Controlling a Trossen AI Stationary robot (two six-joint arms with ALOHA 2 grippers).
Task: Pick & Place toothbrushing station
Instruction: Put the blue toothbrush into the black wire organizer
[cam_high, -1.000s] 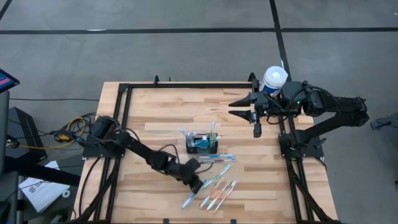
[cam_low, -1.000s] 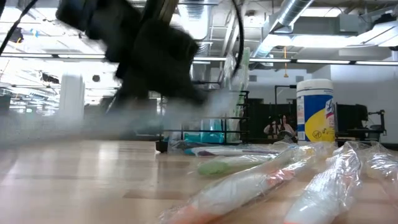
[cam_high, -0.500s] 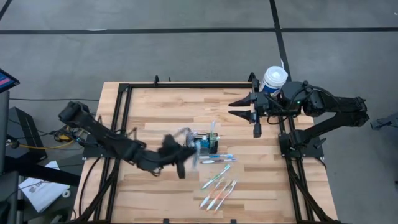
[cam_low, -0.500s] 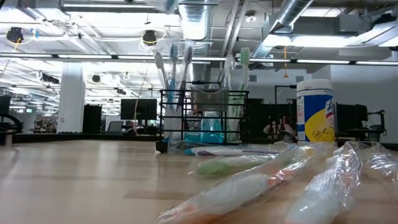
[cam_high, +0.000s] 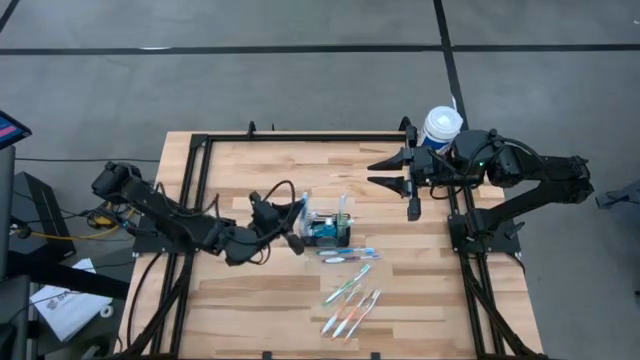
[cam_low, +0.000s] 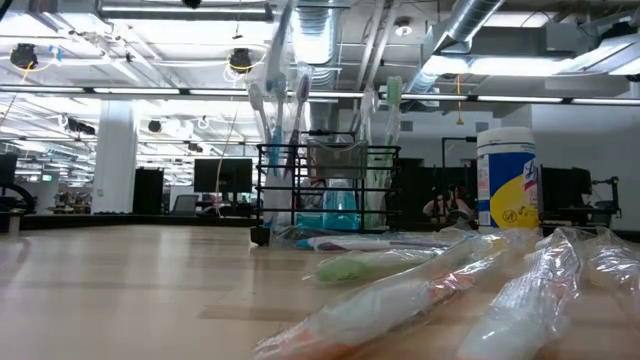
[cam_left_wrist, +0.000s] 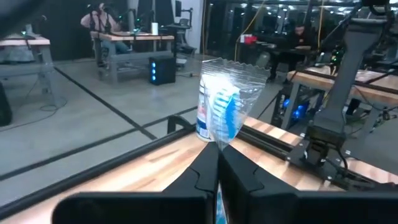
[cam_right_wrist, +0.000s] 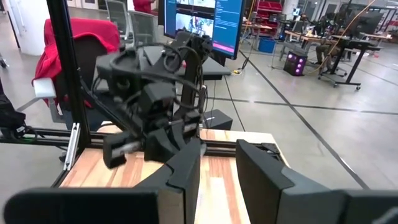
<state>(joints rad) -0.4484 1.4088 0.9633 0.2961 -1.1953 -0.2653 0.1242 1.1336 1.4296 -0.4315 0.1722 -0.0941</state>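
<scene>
The black wire-mesh caddy (cam_high: 327, 232) stands mid-table with several toothbrushes upright in it; it also shows in the low view (cam_low: 330, 185). My left gripper (cam_high: 293, 235) is just left of the caddy, shut on a blue toothbrush in a clear wrapper (cam_left_wrist: 225, 112). In the low view this wrapped toothbrush (cam_low: 278, 60) stands above the caddy's left end. My right gripper (cam_high: 385, 172) is open and empty over the table's far right part, its fingers also showing in its wrist view (cam_right_wrist: 217, 168). My left gripper pinches the wrapped toothbrush between its two fingers, high on the wrapper (cam_left_wrist: 219, 146). The fingers come about level from the table's left. The brush head and wrapper top (cam_left_wrist: 231, 78) stand up past the fingertips. The lower end hangs below the fingers.
A white tub with a yellow-blue label (cam_high: 441, 125) stands at the far right corner by my right arm. Several wrapped toothbrushes lie on the table near the caddy (cam_high: 350, 255) and toward the near edge (cam_high: 350, 305). A black frame rail (cam_high: 200, 200) runs round the table.
My left gripper has taken the blue wrapped toothbrush from the pile near the table's near edge. It has lifted it clear and swung fast toward the far edge, up to the caddy's left side. The toothbrush now stands upright there.
</scene>
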